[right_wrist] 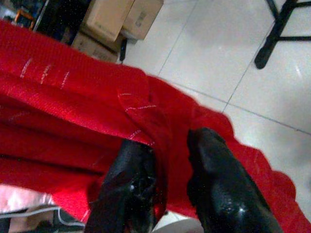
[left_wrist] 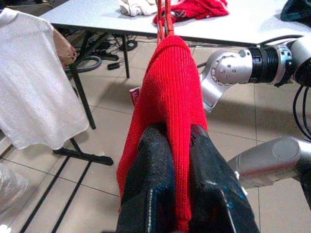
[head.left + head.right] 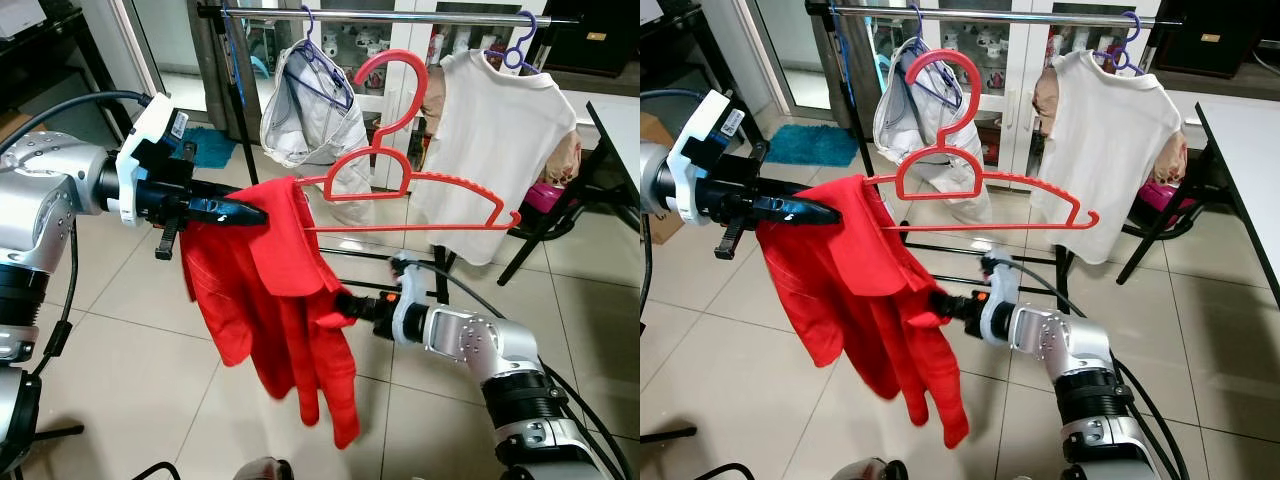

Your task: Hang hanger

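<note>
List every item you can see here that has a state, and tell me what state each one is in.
Red hanger: off the rail, held up, one end inside the red garment.
Red garment: half on the hanger, hanging down.
Left tool: shut on the garment's shoulder.
Right tool: open around a lower fold.
White shirt: hung on the rail.
Rail: holds two purple hangers.

Bright, even indoor light, soft shadows on floor tiles (image 3: 120,300). Mild glare on glass doors (image 3: 400,40). Sharp in head views; slightly soft and grainy in wrist views, close black fingers (image 1: 131,189) out of focus.
</note>
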